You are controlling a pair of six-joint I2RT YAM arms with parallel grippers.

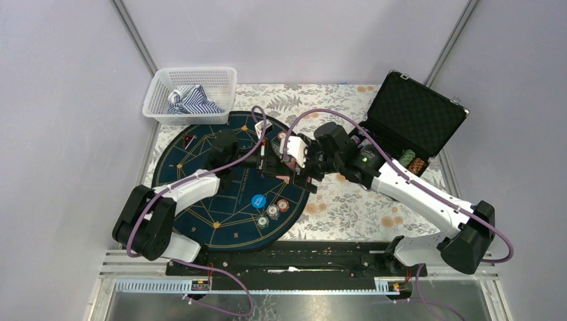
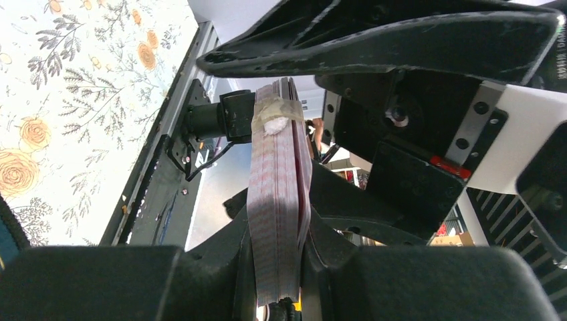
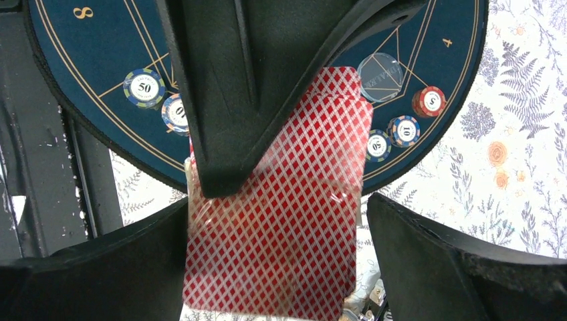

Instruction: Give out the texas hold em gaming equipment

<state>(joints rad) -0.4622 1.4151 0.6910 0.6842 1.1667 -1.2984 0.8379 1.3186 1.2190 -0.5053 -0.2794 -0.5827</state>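
A deck of red-backed playing cards [image 3: 281,227], wrapped in clear film, hangs above the mat's right part. My left gripper [image 2: 277,267] is shut on it, seen edge-on with a tape tab at its top [image 2: 274,117]. My right gripper [image 3: 277,204] stands open, one finger [image 3: 100,267] against the deck's side, the other a little clear. In the top view both grippers meet over the dark blue mat [image 1: 200,200], left [image 1: 257,160] and right [image 1: 289,164]. Poker chips [image 1: 284,204] and a blue disc [image 1: 259,200] lie on the mat. A clear disc [image 3: 381,75] lies near more chips [image 3: 403,130].
An open black foam-lined case [image 1: 414,120] stands at the back right with chip stacks [image 1: 413,162] at its front. A white basket [image 1: 190,93] holding striped cloth sits at the back left. A floral cloth [image 1: 374,207] covers the table.
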